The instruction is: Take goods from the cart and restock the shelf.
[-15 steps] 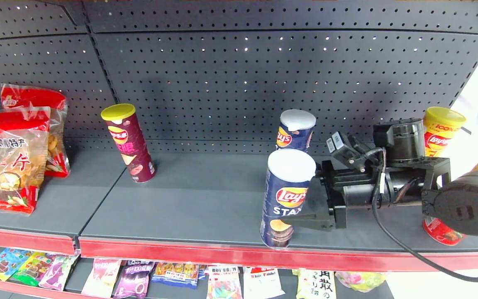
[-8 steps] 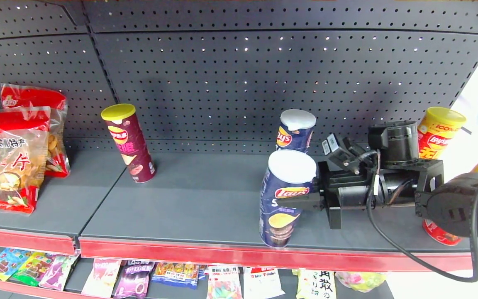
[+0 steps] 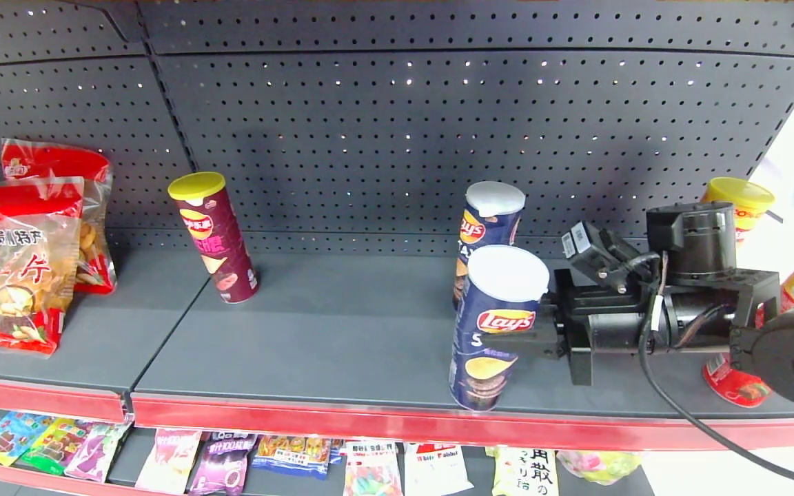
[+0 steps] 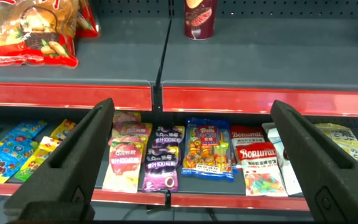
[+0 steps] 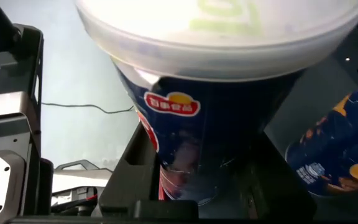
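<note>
A dark blue chip can with a white lid stands near the shelf's front edge, right of middle, and my right gripper is shut on its side from the right. In the right wrist view the same can sits between the black fingers. A second blue can stands just behind it by the pegboard. My left gripper hangs open below and in front of the shelf's red front edge, with nothing between its fingers.
A purple can with a yellow lid stands left of middle. Red snack bags lean at the far left. Yellow-lidded cans and a red can stand at the right end. Candy packets fill the lower shelf.
My right gripper closed on the blue can's side near its middle. Gripper and can then shifted to the right along the shelf.
</note>
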{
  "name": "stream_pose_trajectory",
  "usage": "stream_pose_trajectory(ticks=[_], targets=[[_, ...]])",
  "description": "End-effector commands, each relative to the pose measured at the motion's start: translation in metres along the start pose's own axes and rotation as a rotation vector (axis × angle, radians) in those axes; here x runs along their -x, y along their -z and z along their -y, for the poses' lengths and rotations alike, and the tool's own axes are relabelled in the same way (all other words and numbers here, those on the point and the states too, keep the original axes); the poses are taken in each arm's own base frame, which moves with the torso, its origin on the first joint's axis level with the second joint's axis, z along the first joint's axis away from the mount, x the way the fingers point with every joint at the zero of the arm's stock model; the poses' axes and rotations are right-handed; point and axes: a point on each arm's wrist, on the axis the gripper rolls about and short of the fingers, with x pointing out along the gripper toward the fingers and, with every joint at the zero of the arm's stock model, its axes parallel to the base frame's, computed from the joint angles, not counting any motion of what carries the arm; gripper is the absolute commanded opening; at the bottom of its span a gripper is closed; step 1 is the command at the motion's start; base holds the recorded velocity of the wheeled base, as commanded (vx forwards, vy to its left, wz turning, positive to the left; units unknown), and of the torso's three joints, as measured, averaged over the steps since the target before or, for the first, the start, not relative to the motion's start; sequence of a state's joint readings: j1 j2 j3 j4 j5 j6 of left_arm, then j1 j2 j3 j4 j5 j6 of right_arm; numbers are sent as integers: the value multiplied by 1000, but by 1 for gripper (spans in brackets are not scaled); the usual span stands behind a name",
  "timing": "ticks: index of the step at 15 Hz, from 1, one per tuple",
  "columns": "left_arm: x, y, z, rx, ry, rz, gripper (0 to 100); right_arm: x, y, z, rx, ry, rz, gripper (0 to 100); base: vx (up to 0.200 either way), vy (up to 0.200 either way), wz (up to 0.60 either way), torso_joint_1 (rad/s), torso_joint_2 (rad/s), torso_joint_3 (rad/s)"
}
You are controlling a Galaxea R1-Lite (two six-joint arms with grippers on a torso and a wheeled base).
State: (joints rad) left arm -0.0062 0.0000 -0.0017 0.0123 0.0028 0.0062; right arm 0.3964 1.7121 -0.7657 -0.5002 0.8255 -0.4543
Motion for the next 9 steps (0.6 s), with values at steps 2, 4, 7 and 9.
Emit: stream_pose_trajectory(ticks=[2, 4, 7, 9], targets=[[0, 0, 0, 0, 0, 0, 100, 8, 0, -3, 2, 16, 1, 0, 0, 0, 0, 0, 0, 0], [0, 0, 0, 0, 0, 0, 100, 7, 1, -3, -1, 13, -1, 0, 0, 0, 0, 0, 0, 0], [0, 0, 0, 0, 0, 0, 100, 6, 4, -3, -10, 21, -13, 0, 0, 0, 0, 0, 0, 0], [0, 0, 0, 0, 0, 0, 100, 5, 5, -3, -13, 19, -17, 0, 0, 0, 0, 0, 0, 0]])
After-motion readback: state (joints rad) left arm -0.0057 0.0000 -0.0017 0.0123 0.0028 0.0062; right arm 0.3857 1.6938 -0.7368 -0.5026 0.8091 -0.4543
